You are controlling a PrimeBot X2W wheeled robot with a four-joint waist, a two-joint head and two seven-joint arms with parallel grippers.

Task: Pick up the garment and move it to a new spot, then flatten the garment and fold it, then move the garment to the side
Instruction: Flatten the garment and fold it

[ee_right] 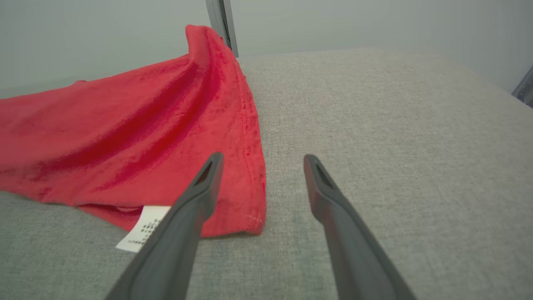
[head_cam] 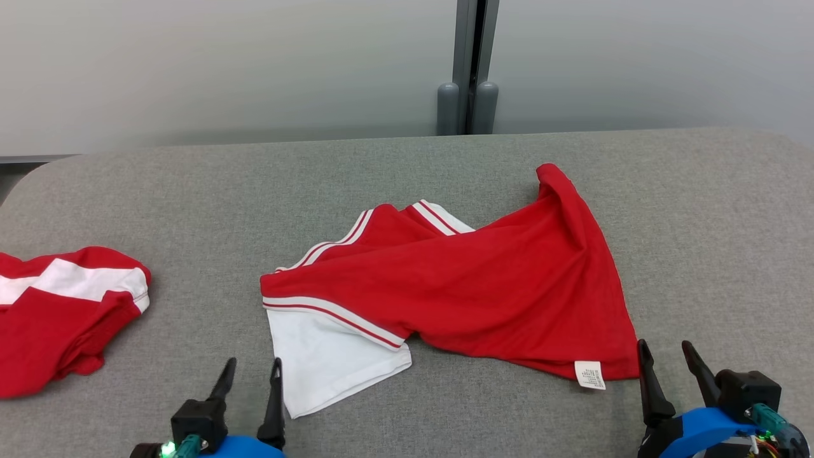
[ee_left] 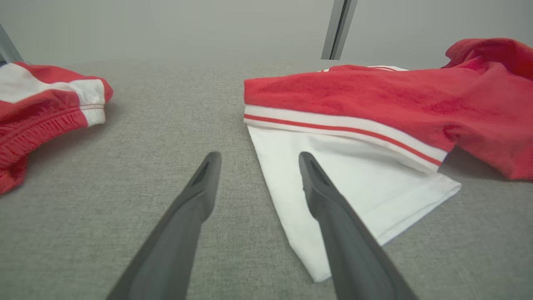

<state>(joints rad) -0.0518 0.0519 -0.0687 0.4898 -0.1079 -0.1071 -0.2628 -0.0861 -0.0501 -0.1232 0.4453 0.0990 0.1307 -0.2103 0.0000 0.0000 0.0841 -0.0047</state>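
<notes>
Garment, crumpled red jersey with white-striped sleeves, lies on the grey fabric table. Left of it, a red-and-white bundle. Left gripper, wide, empty, by its white sleeve; right gripper, wide, empty, by its label. The right wrist view adds hem stitching.
</notes>
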